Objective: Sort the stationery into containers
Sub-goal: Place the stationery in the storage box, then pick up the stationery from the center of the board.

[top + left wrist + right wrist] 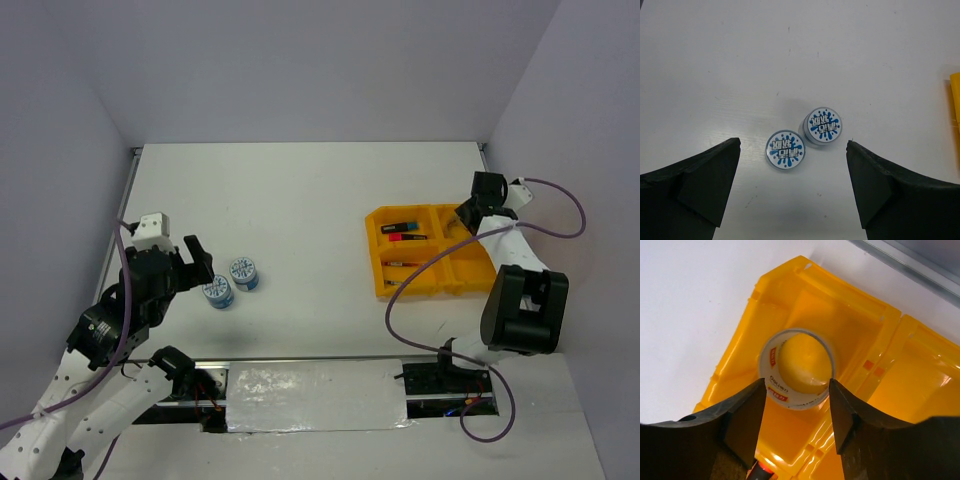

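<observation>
Done: highlighters (405, 232) in tray (372, 250).
Right gripper (796, 385): jaws flank tape ring (776, 389) over a compartment (gripping or released, cannot tell).
Remaining: two tubs (785, 149) (823, 125) on counter (790, 60); left gripper (793, 145) wide apart.

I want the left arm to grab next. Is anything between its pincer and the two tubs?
Nothing visible does. The open left pincer looks down at the near tub, unobstructed; the far tub sits just beyond it.

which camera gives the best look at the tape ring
Right wrist: the tape ring sits in a tray compartment, seen clearly between the fingers of the right pincer. In the top external view that pincer covers it; the left wrist view misses it.
</observation>
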### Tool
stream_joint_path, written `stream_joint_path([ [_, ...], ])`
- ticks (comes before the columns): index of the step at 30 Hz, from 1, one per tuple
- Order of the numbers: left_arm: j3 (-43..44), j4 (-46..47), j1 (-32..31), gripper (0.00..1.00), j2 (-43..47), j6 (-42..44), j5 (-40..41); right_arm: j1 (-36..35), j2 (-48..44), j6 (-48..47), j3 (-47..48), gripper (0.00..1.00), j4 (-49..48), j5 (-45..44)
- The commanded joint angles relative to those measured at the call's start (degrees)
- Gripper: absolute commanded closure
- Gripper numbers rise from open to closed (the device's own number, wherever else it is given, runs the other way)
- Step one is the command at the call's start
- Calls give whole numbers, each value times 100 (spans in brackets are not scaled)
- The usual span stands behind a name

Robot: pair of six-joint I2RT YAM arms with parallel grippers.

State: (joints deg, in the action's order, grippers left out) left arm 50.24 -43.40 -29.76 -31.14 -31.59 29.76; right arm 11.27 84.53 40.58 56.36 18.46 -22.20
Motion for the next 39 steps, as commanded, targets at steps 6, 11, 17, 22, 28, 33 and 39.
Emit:
stream_joint_path([
  [6,117,-53,31,1,-42,-284,556,-1822,-1061,-1261,463,18,-650,1231],
  [11,249,-475,93,1,19,-734,1242,-4199,-588,-1982,1095,9,-607,1639],
  [17,250,-653,93,1,546,-1024,1656,-6380,976,-2010,1992,12,-712,1648],
  [22,197,-539,102,1,609,-902,1499,-7023,2083,-2729,2879,0,-660,1736],
  [28,197,-424,102,1,459,-734,1305,-7376,3139,-3179,4075,0,-79,1297],
  [33,162,-354,110,1,529,-673,1234,-7420,3482,-3205,4287,1,-62,1201],
  [39,153,-310,102,1,521,-620,1155,-7428,3675,-3284,4348,5,-106,998],
])
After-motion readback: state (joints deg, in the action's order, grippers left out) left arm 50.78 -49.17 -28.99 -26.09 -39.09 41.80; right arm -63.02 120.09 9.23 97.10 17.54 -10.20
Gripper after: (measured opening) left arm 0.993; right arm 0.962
